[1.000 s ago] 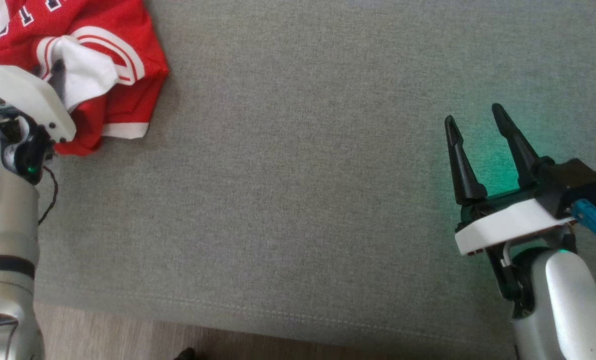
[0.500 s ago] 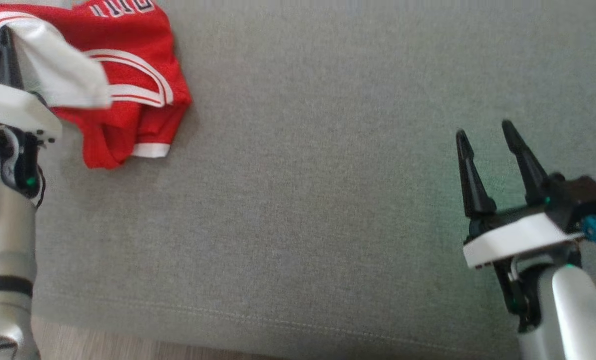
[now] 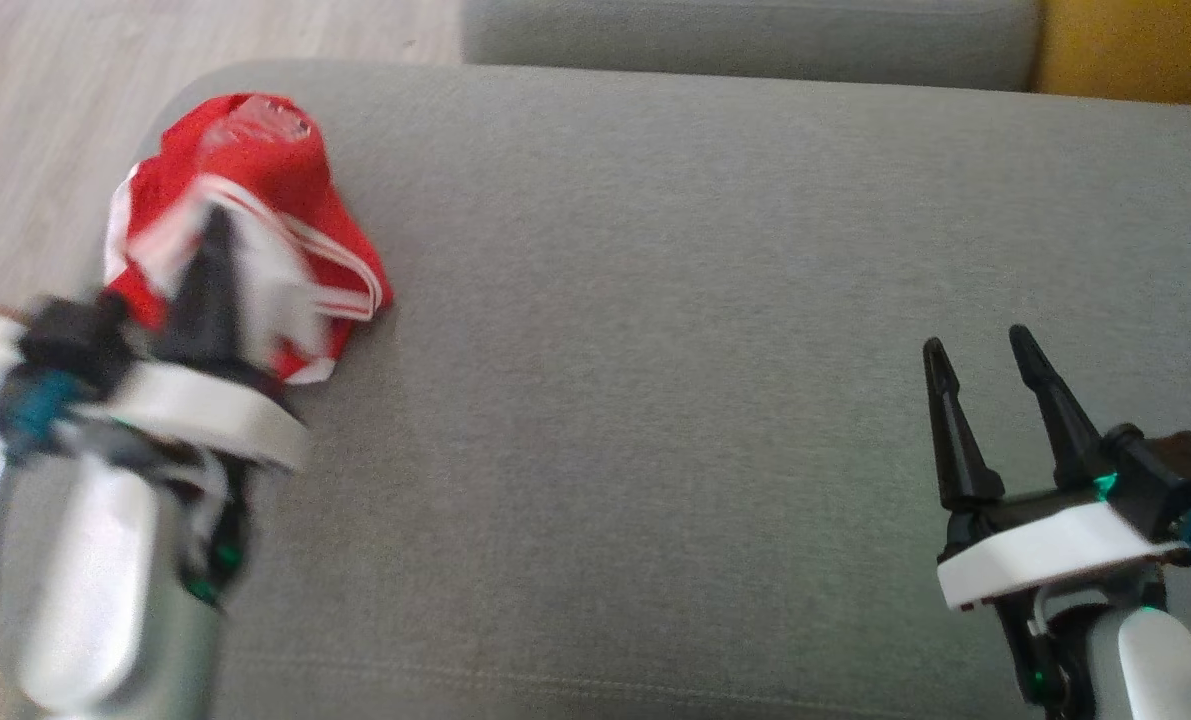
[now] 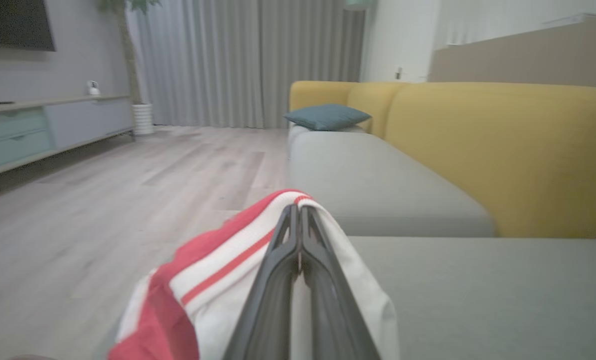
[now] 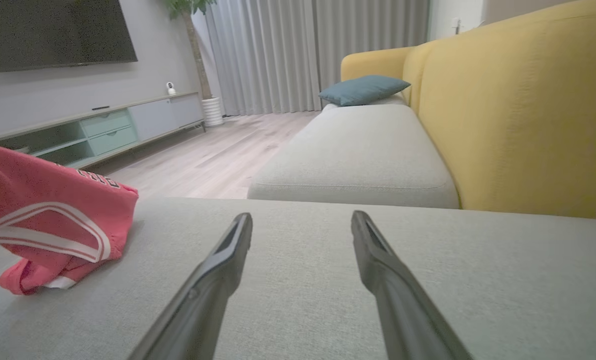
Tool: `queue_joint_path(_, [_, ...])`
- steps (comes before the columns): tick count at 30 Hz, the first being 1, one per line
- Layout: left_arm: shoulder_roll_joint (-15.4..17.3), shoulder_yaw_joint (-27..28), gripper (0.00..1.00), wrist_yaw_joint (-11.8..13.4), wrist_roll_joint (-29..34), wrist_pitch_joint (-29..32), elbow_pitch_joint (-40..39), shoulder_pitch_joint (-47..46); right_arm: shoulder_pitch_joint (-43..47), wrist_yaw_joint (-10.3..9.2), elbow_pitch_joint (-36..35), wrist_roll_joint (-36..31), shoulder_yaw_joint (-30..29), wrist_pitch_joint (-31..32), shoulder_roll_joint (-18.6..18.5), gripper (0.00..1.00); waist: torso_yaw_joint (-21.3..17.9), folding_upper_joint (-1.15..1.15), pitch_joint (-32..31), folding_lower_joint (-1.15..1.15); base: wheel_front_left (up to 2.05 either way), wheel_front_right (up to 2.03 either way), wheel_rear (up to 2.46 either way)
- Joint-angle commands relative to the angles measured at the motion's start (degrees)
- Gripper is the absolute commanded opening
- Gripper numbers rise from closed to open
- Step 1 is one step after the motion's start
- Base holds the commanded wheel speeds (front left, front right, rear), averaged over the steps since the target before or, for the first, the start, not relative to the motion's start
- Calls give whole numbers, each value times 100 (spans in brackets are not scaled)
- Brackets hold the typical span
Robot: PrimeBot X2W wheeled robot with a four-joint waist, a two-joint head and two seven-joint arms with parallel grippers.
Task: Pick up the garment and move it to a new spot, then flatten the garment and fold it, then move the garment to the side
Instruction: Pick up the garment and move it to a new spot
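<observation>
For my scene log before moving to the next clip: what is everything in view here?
jersey: 1, red and white, left end of near seat
seats: 2, grey, one near, one beyond it
backrest: 1, yellow, along the seats
pillow: 1, blue, far end of far seat
floor: 1, pale wood, beside the sofa
curtains: 1 set, grey, far wall
plant: 1, green in white pot, by the curtains
cabinet: 1, pale green-grey, under the TV
TV: 1, black, on the wall
left gripper: 1, dark jaws shut on the jersey's white trim
right gripper: 1, dark jaws open, over bare seat
</observation>
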Motion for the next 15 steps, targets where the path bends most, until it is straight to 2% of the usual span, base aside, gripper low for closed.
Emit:
queue_joint_path(1, [50, 56, 0, 17, -35, 104, -463, -101, -78, -4, -257, 47, 104, 2, -16, 100, -210, 0, -118, 0, 0, 0, 0])
queue_joint_path(7, [-371, -571, 0, -125, -102, 413, -1122, 232, -90, -4, -355, 86, 198, 41, -15, 100, -778, 0, -87, 0, 0, 0, 0])
queue_joint_path(15, [-837, -1527, 0, -346, -128, 479, -994, -261, -219, -4, -473, 123, 364, 60, -15, 100, -1755, 0, 210, 0, 0, 0, 0])
